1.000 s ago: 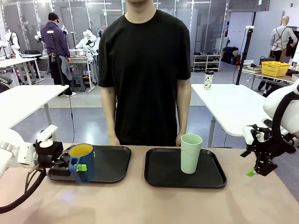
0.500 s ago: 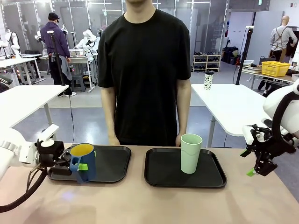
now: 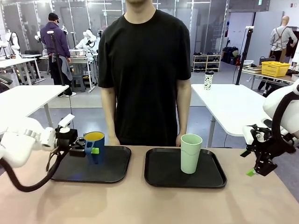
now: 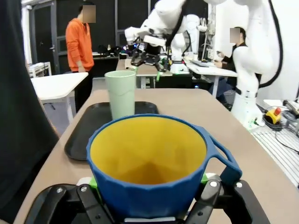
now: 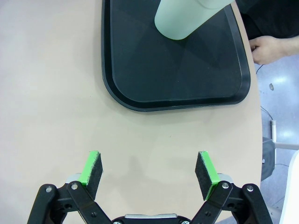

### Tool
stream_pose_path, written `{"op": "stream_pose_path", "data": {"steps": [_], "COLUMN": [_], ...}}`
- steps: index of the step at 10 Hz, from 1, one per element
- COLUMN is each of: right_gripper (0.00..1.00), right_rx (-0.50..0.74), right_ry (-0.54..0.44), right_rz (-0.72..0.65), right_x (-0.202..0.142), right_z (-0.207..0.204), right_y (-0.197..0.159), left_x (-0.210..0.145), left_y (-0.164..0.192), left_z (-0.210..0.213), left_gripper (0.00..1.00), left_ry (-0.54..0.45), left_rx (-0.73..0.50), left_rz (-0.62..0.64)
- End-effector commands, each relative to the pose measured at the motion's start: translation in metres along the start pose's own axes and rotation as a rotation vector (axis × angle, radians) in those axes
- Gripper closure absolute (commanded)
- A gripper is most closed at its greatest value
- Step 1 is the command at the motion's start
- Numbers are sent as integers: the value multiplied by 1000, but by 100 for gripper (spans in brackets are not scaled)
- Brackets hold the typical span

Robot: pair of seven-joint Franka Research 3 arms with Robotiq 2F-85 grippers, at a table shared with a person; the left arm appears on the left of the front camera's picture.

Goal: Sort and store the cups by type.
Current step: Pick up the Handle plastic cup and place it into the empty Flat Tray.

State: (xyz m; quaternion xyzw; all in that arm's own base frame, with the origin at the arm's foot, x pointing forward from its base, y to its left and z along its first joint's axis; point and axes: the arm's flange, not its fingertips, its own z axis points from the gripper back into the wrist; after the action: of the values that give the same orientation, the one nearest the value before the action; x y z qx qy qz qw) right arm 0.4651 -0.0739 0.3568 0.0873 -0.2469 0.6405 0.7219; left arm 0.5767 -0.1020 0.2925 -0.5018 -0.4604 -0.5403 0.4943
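Your left gripper (image 3: 88,150) has carried the blue mug (image 3: 95,146) further in over the left tray (image 3: 114,170) since a second ago; it's still clamped on the mug, which is off the tray surface, yellow inside showing. The mint tumbler (image 3: 190,153) stands upright on the right tray (image 3: 215,179). Your right gripper (image 5: 148,173) hangs with jaws spread wide, holding nothing, over bare table (image 5: 51,93) near that tray's corner. The person (image 3: 145,70) stands behind both trays.
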Motion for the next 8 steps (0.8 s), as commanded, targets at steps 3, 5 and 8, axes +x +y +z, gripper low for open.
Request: {"op": "stream_pose_path", "data": {"steps": [3,5,8], "right_gripper": [0,0,0], "right_rx": [-3,-3,-3], "right_ry": [-19,-19,-19], "right_rz": [-15,-15,-15], "right_x": [2,2,2], "right_z": [-1,-1,-1], "right_y": [-4,-4,-4], "left_x": [1,1,-10], "left_y": [30,29,32], "left_z": [-3,1,2], "left_gripper": [24,24,24], "left_ry": [-23,-9,-30], "left_rx": [-18,-14,-32], "left_rz": [42,46,46]}}
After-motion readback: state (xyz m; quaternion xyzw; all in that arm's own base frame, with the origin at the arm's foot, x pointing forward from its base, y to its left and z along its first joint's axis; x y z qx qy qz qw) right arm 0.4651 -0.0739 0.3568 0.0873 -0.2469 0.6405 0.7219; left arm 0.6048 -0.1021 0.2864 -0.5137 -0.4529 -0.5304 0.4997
